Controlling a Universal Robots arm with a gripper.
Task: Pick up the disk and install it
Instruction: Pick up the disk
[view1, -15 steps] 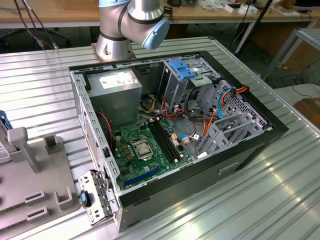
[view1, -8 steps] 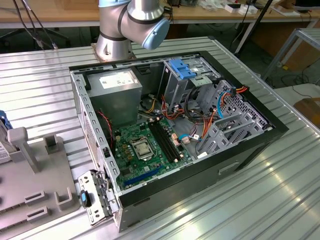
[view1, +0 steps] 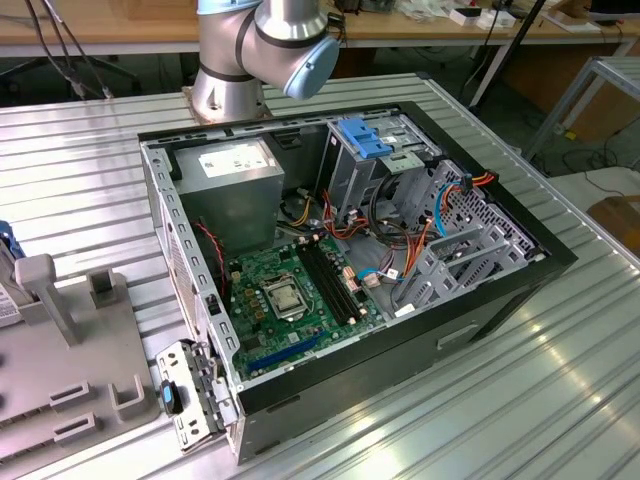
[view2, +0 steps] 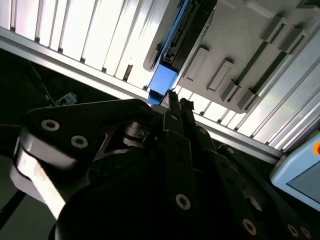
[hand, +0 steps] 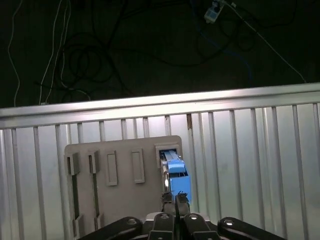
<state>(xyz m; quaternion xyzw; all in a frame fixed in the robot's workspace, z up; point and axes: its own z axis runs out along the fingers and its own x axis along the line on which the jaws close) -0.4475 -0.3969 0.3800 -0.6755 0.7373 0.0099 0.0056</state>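
Observation:
The disk (hand: 176, 175) stands on edge in a slot of a grey holder plate (hand: 120, 200) on the ribbed metal table. Its blue plastic bracket (view2: 163, 82) faces the arm in both wrist views, with the dark body (view2: 192, 27) behind it. My gripper (hand: 175, 198) hangs just above the blue bracket, its two black fingertips pressed together and shut, nothing between them. In the second wrist view the gripper (view2: 178, 102) tips point at the bracket's end. In the exterior view a sliver of the disk (view1: 5, 285) shows at the far left edge, beside the holder plate (view1: 70, 340).
An open computer case (view1: 340, 270) lies on the table with a green motherboard (view1: 290, 290), a grey power-supply box (view1: 235, 175) and a silver drive cage with a blue latch (view1: 365, 140). The arm's base (view1: 235, 75) stands behind it. A table edge rail (hand: 160, 102) borders a dark floor with cables.

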